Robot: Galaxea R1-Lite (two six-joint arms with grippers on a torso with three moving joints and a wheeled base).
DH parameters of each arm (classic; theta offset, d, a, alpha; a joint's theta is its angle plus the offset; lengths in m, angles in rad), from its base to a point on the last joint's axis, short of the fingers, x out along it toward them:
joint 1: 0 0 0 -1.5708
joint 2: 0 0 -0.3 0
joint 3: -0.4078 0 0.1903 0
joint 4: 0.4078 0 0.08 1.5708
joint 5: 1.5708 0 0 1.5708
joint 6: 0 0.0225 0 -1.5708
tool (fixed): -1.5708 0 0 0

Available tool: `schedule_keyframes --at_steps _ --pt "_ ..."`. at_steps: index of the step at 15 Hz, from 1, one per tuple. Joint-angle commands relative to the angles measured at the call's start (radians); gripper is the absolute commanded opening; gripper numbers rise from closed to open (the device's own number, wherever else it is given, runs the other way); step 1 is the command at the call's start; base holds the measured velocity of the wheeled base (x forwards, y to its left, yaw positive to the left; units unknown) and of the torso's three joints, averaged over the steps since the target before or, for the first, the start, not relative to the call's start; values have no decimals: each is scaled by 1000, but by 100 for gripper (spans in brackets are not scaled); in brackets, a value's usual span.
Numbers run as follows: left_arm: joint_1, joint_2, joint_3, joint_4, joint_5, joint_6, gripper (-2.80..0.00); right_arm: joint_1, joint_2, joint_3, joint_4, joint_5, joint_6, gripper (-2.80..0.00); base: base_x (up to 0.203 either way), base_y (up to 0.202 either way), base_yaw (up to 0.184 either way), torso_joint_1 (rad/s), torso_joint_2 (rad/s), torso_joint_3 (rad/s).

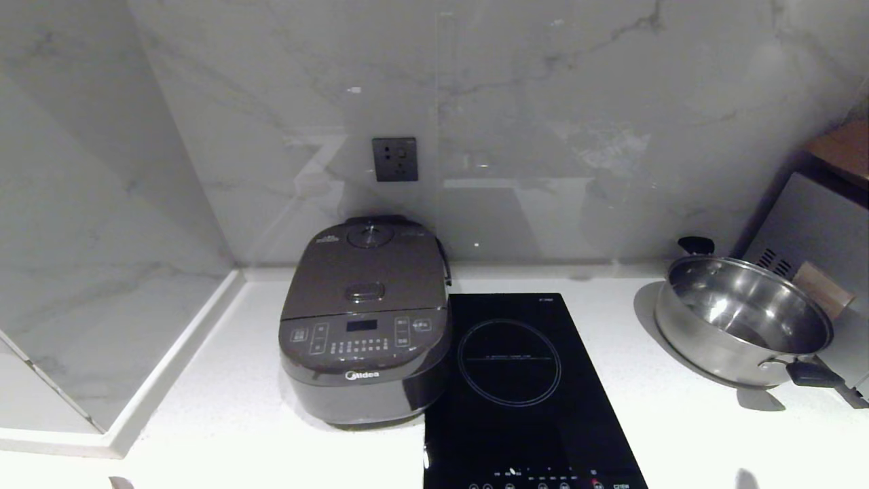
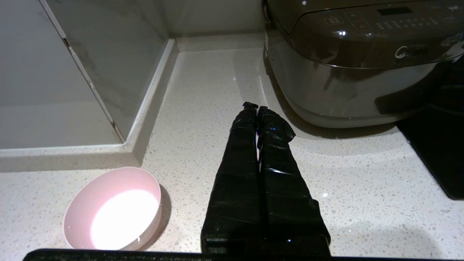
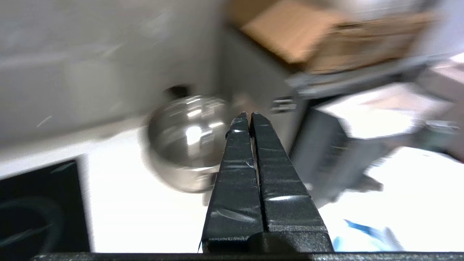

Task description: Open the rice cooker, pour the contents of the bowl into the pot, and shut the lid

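Observation:
The dark grey-brown rice cooker (image 1: 366,319) stands on the white counter with its lid (image 1: 370,275) down, so the pot is hidden. In the left wrist view the cooker's front (image 2: 355,72) lies just past my left gripper (image 2: 256,107), which is shut and empty above the counter. The pale pink bowl (image 2: 108,177) sits on the counter beside that gripper, apart from it, and its contents (image 2: 119,217) show only as a bright white patch inside. My right gripper (image 3: 248,114) is shut and empty, off to the right, pointing toward a steel pan (image 3: 185,141).
A flat black hob (image 1: 516,380) lies directly right of the cooker. The steel pan (image 1: 743,316) with black handles stands at the far right, next to a grey metal appliance (image 1: 815,231). Marble walls close off the back and the left, and a wall socket (image 1: 394,159) sits above the cooker.

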Motion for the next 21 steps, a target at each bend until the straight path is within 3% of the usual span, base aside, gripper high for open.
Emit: schedule_keyframes --at_steps 1,4,5,8,11,13,14,16,21 --pt "-1 0 0 0 0 0 -280 -46 -139 20 1 -2 -26 -280 0 0 0 0 0 0" --pt "0 0 0 0 0 -2 -280 -104 -275 69 6 10 -118 -280 0 0 0 0 0 0" --pt "-1 0 0 0 0 -2 -280 -120 -306 88 1 48 -125 -280 0 0 0 0 0 0" --pt "-1 0 0 0 2 -2 -280 -115 -312 59 -9 234 -37 -280 0 0 0 0 0 0" --pt "-1 1 0 0 2 -10 -280 -109 -312 40 1 328 -24 -280 0 0 0 0 0 0" --pt "-1 1 0 0 0 -10 -280 -78 -308 27 9 338 -16 -280 0 0 0 0 0 0" --pt "-1 1 0 0 -1 -10 -280 -15 -305 3 30 332 -18 -280 0 0 0 0 0 0" --pt "-1 0 0 0 0 -11 -280 69 -320 -53 161 301 -28 -280 0 0 0 0 0 0" --pt "-1 0 0 0 0 -11 -280 24 -565 132 239 335 -91 -280 0 0 0 0 0 0"
